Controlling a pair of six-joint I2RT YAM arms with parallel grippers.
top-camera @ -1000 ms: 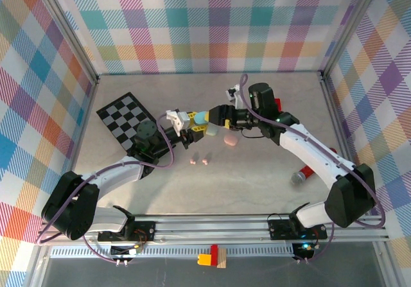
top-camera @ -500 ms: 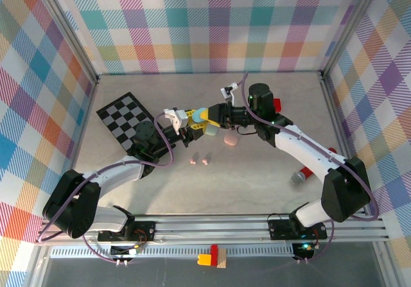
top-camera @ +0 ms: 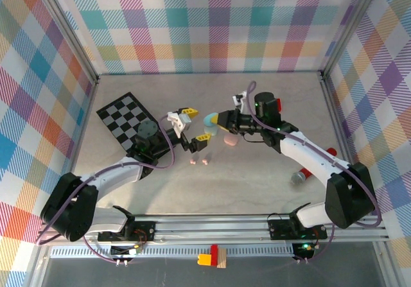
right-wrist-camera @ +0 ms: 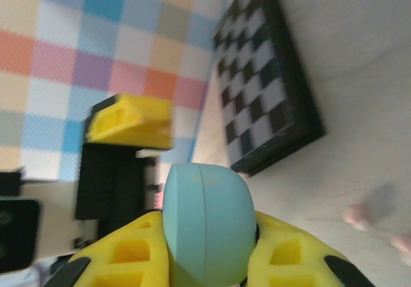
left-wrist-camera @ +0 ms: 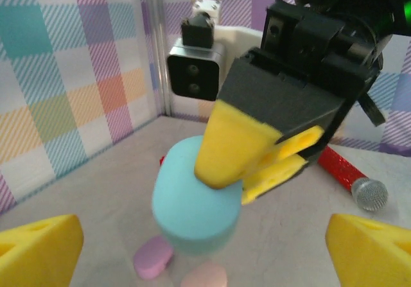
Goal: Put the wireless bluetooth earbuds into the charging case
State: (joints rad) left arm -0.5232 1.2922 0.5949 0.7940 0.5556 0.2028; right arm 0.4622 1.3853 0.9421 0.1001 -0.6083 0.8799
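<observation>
With the right gripper (top-camera: pixel 218 121) pinching the blue case (left-wrist-camera: pixel 192 203) and the left gripper (top-camera: pixel 195 124) wide and empty, the case is best set down level near the earbuds (top-camera: pixel 192 162).

Bottom corners cut off left claw fingertips (left-wrist-camera: pixel 40 248); blue case (left-wrist-camera: pixel 196 203) slightly blurred; pink earbuds (right-wrist-camera: pixel 357 215) blurred, one edge-clipped.

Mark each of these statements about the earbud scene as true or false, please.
1. The right gripper holds the light blue charging case. True.
2. The left gripper is shut on that case. False: its jaws stand wide open, apart from the case.
3. The pink charging case lies on the checkerboard. False: it lies on the bare table, to the right of the checkerboard.
4. Two pink earbuds lie on the table. True.
</observation>
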